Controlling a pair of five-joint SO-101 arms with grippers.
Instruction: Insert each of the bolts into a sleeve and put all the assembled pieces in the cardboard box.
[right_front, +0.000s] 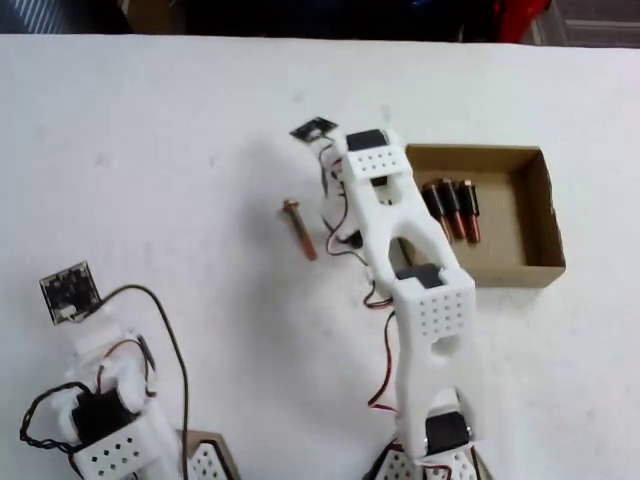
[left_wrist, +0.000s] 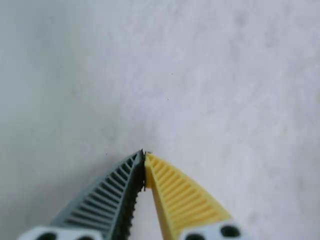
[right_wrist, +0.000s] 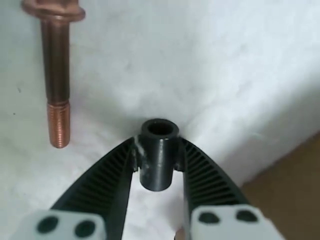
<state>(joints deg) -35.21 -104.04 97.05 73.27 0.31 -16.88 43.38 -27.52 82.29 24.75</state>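
Fingers of the right gripper pinch the sleeve, bolt lying on the table just beside, left gripper closed empty — risk is the sleeve pivoting in that narrow pinch — bolt would jam at the bore.

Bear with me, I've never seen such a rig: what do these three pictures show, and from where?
These are two white robot arms, the left arm and the right arm, at a white table. One picture looks down from above; the others come from cameras on each wrist. Beside the right arm, a brown cardboard box holds three bolts already in sleeves. The right gripper has its fingers shut on a black cylindrical sleeve, near a loose copper-coloured bolt on the table. The left gripper is shut, empty.
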